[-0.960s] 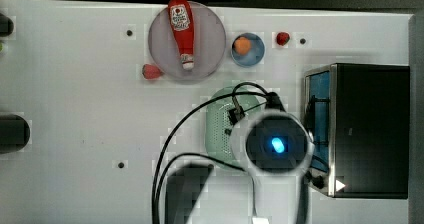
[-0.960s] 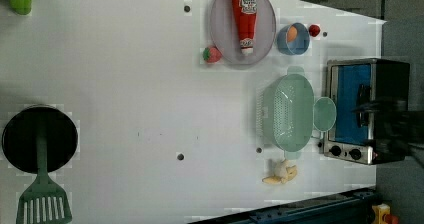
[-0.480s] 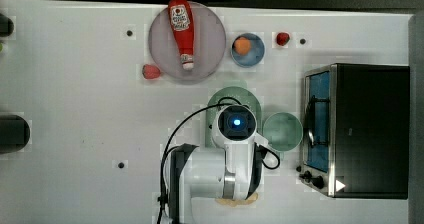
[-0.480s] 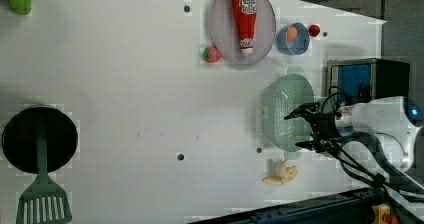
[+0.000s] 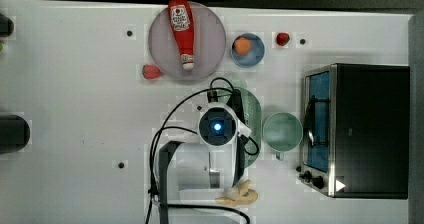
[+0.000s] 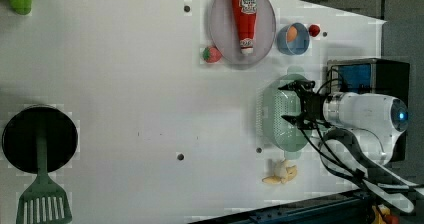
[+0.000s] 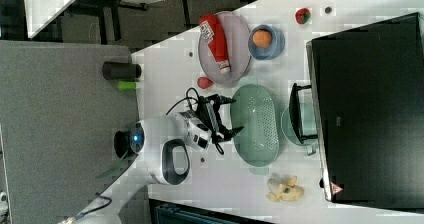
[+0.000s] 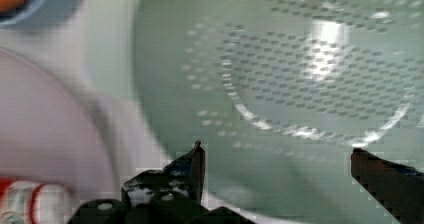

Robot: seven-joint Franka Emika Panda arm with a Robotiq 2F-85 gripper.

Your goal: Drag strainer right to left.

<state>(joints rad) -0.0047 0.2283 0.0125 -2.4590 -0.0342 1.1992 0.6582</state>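
Two fingers of your end effector (image 6: 295, 104) stand spread wide and pinch nothing, hanging over the strainer (image 6: 280, 115) with the tips aimed into its dotted bowl, as the wrist view shows with one fingertip (image 8: 197, 156) over the near wall. The strainer (image 7: 256, 124) sits on the white tabletop (image 6: 125, 84), just beside the mint-green cup (image 5: 282, 130) on the top view's right and near the grey-lilac plate (image 5: 212, 39) that carries the ketchup bottle (image 5: 182, 31); a toaster oven (image 5: 360, 129) stands beyond the cup, and a banana (image 6: 281, 174) lies close to the strainer's lower end in the left view. You are, by my reading, in the approach step: nothing is hooked or gripped yet, and the drag has not begun. Next you will likely need to lower until one finger sits inside the rim against the wall on the left view's left, or close across that wall, and then pull steadily toward the open tabletop on the left view's left. Keep the path clear of the plate and the strawberry (image 6: 212, 54).
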